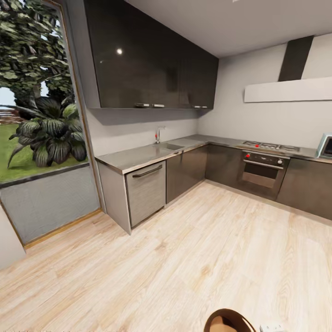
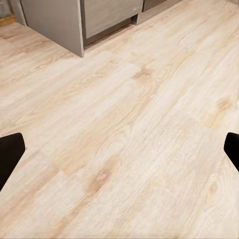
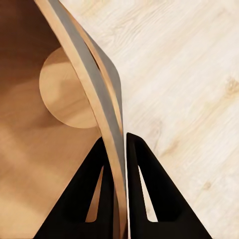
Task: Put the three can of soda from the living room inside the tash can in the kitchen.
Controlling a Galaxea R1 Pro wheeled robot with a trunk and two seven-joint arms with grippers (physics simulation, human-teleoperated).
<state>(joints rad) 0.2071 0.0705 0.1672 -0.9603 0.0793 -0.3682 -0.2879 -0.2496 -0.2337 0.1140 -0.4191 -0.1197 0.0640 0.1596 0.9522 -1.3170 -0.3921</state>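
Our right gripper (image 3: 119, 149) pinches the tash can (image 3: 59, 99) wall, its tan inside seen up close; the head view catches just its rim (image 1: 229, 313) low ahead. Left gripper (image 2: 119, 149) spread wide over kitchen floor (image 2: 129, 99).

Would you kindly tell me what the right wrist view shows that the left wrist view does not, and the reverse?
Right wrist view: the right claw is shut on the wall of the trash can, one finger inside and one outside, and the can's tan-brown inside and round bottom look empty as far as the view reaches.

Left wrist view: the left claw is open with nothing between its fingers, and the foot of a grey cabinet panel with a dishwasher front beside it is in sight.

Both show the light wood floor.
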